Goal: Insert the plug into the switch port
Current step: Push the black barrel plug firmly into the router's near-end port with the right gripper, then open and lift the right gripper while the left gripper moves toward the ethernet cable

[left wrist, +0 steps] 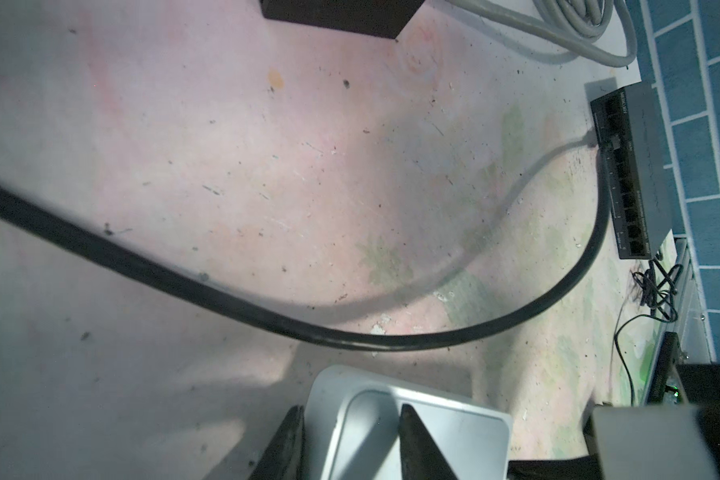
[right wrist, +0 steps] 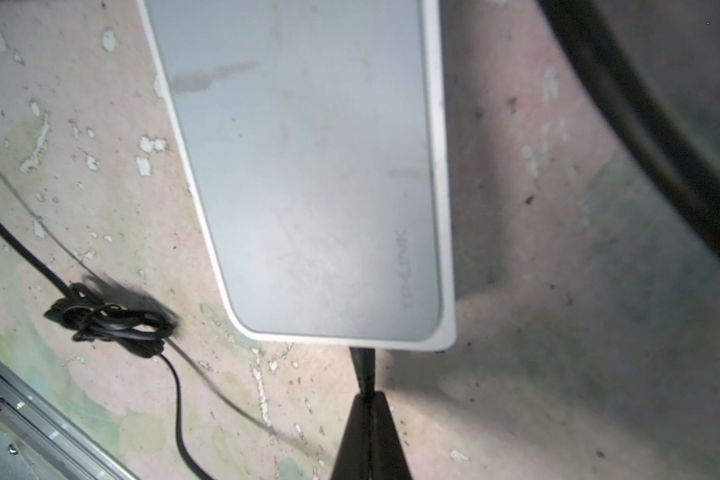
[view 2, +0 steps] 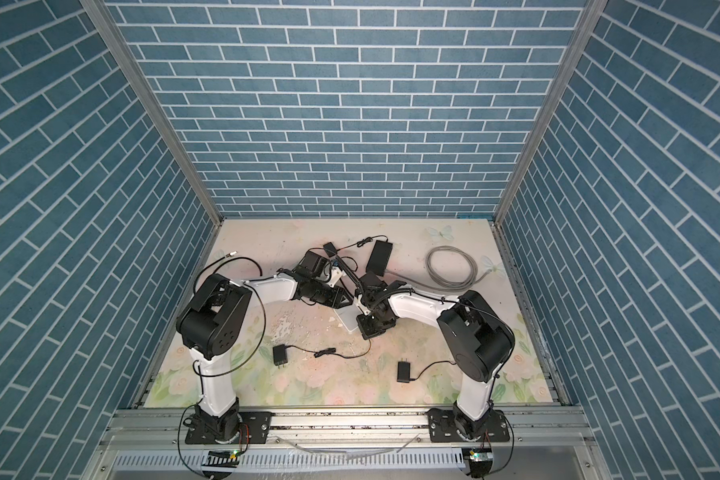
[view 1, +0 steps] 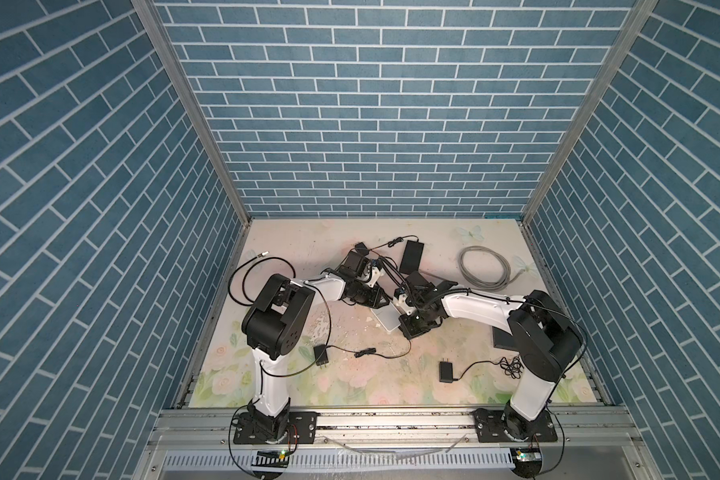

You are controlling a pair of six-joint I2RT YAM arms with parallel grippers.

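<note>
Plug (right wrist: 362,365) meets switch (right wrist: 308,166), pinched in the right tool (right wrist: 366,419).
Its tip sits at the switch's edge, depth hidden; that tool clenches it to steer it in, while the left tool (left wrist: 352,419) grasps the switch's other end, likely bracing it on the worktop (right wrist: 558,374) against the push.

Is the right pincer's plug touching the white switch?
Touching. In the right wrist view the plug, clamped in the right pincer, meets the edge of the white switch, no gap.
</note>
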